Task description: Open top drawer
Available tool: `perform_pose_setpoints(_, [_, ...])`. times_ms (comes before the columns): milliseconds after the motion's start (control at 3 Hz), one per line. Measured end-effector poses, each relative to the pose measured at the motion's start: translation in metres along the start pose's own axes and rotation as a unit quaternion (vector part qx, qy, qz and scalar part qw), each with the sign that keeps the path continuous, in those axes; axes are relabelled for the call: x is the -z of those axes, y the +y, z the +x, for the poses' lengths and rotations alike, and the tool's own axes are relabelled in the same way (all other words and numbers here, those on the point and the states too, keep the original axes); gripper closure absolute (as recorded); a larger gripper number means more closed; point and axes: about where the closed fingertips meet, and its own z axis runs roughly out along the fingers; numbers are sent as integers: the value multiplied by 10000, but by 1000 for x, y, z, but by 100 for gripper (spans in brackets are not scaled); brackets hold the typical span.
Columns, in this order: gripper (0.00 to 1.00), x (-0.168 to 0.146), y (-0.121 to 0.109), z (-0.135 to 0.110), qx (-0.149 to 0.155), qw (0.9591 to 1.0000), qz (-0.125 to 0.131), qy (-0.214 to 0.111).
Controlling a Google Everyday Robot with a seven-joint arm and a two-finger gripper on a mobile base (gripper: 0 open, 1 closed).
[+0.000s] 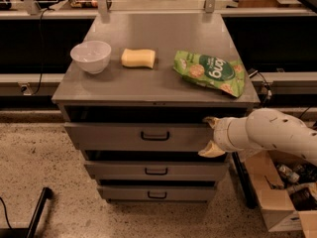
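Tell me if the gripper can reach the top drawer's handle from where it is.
Probably yes. The gripper sits at the right end of the top drawer front, level with the handle, and nothing lies on the bare front between them.

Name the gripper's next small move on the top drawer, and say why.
Probably draw the gripper straight toward the camera. It sits at the right end of the top drawer front, and that drawer is only slightly out.
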Motion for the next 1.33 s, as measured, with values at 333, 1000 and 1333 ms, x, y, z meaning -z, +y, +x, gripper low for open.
perform_pose_setpoints(333, [33,10,2,-10,149,9999,-50,-58])
perform_pose_setpoints(1000, [57,43,39,-19,288,9982,-523,-53])
perform_pose_setpoints(1333, [39,54,48,-21,218,9983,-542,-51])
